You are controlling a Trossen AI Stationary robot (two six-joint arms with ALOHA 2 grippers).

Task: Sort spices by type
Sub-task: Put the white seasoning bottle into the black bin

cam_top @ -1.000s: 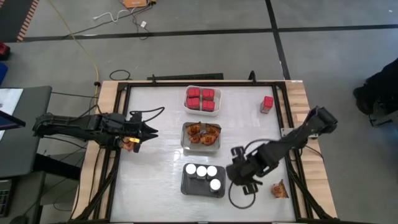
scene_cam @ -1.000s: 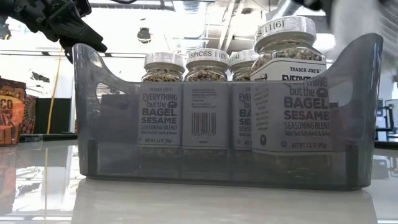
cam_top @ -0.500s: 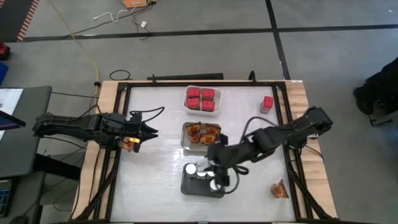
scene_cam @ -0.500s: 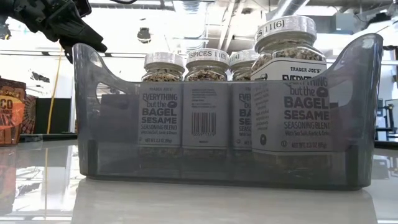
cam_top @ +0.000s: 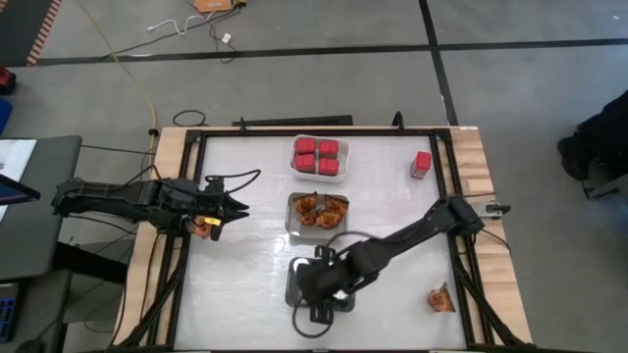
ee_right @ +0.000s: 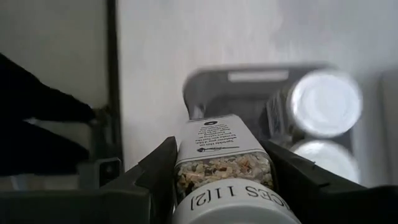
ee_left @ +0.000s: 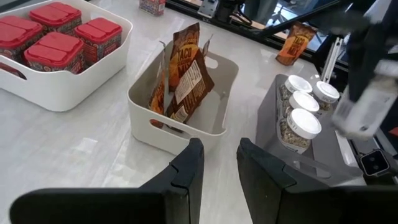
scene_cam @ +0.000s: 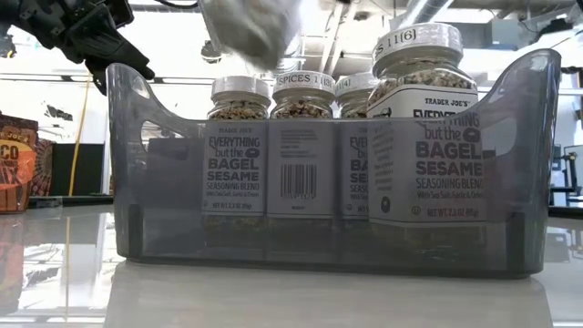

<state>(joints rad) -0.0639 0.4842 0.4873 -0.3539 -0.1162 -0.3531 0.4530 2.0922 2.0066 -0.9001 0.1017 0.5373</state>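
My right gripper (cam_top: 322,284) hovers over the dark grey tray (cam_top: 292,296), shut on a white-lidded spice jar (ee_right: 224,155). That jar shows as a pale blur (scene_cam: 250,27) above the tray wall (scene_cam: 127,182). Other jars (ee_left: 303,121) stand on their bases inside the tray. Red boxes (cam_top: 316,155) fill the white tray. Orange-brown packets (cam_top: 319,208) stand in the middle tray. One red box (cam_top: 422,164) stands alone at the far right. A single packet (cam_top: 440,299) lies at the near right. My left gripper (cam_top: 234,208) waits open by the left edge. My right gripper pinches the jar by its glass body (ee_right: 221,140), one finger (ee_right: 158,168) on each side. The fingers come from above and run along the jar, with the lid (ee_right: 230,208) toward the wrist. The jar is lifted clear above the dark grey tray.
The three trays sit in a line down the table's middle: white tray (cam_top: 342,173), middle tray (cam_top: 290,227), dark grey tray. The table's raised frame (cam_top: 186,245) runs along both sides. Bare tabletop (cam_top: 245,275) lies left of the trays.
My right gripper has carried the jar toward the table's left, from beside the dark grey tray's right end to above the tray. The arm has stretched out across the table. The left arm and the other things have kept still.
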